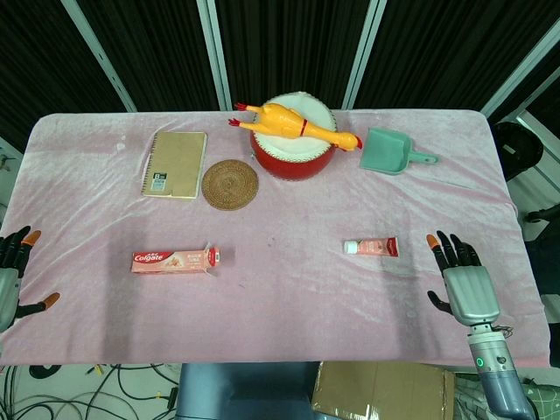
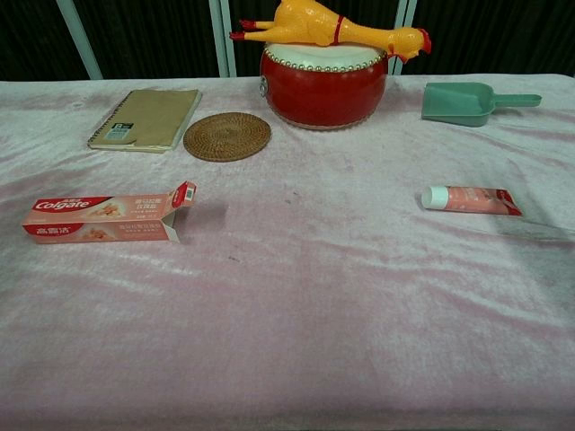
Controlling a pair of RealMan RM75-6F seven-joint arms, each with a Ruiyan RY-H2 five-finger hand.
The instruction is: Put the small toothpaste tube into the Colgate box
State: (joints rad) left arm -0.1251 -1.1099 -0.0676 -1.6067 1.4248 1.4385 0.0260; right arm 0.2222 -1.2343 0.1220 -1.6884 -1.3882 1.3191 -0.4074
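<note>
The small pink toothpaste tube lies flat on the pink cloth at the right, its white cap pointing left. The Colgate box lies at the left, with its right end flap standing open. My right hand hovers open near the table's right front edge, fingers spread, a short way right of the tube and apart from it. At the far left edge my left hand is open and partly cut off by the frame, well left of the box. Neither hand shows in the chest view.
At the back stand a red drum with a yellow rubber chicken on top, a green dustpan, a woven coaster and a spiral notebook.
</note>
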